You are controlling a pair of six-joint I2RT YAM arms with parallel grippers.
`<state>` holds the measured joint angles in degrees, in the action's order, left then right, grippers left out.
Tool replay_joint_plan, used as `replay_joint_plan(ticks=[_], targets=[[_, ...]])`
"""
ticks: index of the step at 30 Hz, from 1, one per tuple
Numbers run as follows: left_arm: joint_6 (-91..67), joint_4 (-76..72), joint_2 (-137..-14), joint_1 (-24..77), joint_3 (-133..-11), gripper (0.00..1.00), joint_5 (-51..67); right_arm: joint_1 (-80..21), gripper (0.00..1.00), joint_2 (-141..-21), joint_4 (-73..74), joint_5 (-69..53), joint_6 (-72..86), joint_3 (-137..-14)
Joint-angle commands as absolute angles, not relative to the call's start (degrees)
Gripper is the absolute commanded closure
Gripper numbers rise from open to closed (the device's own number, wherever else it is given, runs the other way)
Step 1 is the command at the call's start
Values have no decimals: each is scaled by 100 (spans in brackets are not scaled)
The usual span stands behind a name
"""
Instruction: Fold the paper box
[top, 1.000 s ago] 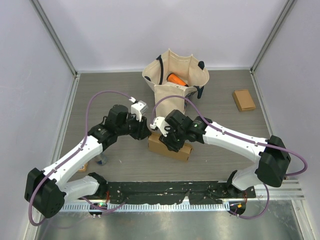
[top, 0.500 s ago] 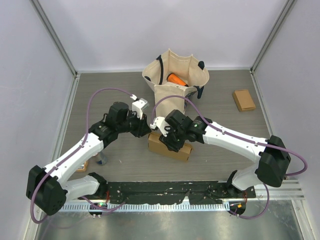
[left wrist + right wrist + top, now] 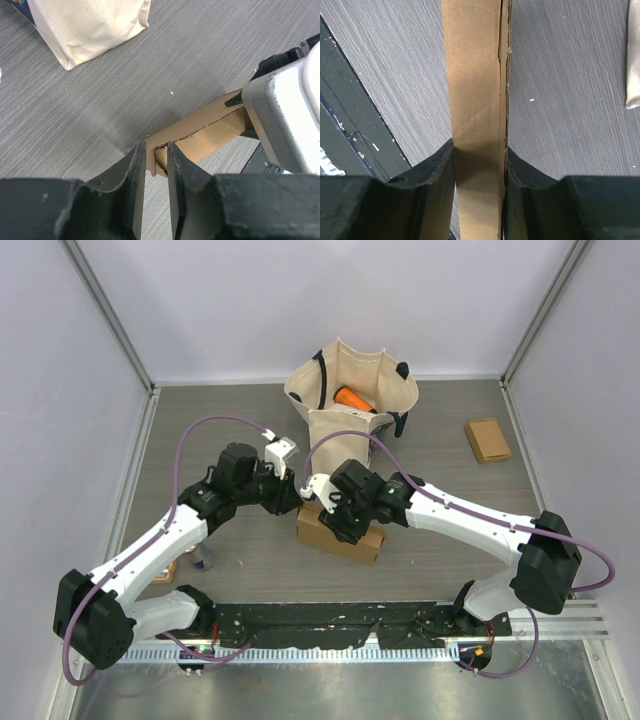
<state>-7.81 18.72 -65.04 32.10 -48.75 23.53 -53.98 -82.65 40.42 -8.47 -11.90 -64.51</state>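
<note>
We are straddling one end of the paper box (image 3: 200,132) with our left gripper (image 3: 156,150), jaws narrow; we cannot tell whether they are pinching it. The box is held above the tabletop (image 3: 100,95), reaching rightward from that gripper, where our right gripper (image 3: 479,150) is clamping its body. We are fearing a skewed pull tearing the crease.

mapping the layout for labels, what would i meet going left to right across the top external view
left arm's base → left gripper → paper box → small brown box; the bag overlaps the paper box, so it is left out
</note>
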Motion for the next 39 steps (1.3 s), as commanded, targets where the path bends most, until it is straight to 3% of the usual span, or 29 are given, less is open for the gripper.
replay_joint_plan(ticks=[1,11,14,21,26,32,35,39], targets=[[-615,2048,-6504,3199,-5027,74,2382,-5396,74,-8350,4236,-835,-1204,-6627],[-492,2170,-6548,3199,-5062,85,2505,-5396,76,-8358,4228,-809,-1213,-6609],[-501,2215,-6443,3199,-5036,73,2487,-5405,76,-8350,4228,-809,-1204,-6609],[-553,2031,-6363,3199,-4957,79,2329,-5388,77,-8332,4210,-853,-1195,-6627],[-624,1846,-6389,3199,-4948,73,2311,-5396,77,-8367,4227,-853,-1187,-6618],[-624,1837,-6495,3199,-4975,85,2320,-5396,77,-8394,4201,-870,-1187,-6618],[-869,1889,-6574,3199,-5071,100,2224,-5396,78,-8402,4166,-826,-1178,-6618],[-1607,2100,-6522,3269,-5212,100,2127,-5396,78,-8420,3999,-608,-1037,-6601]])
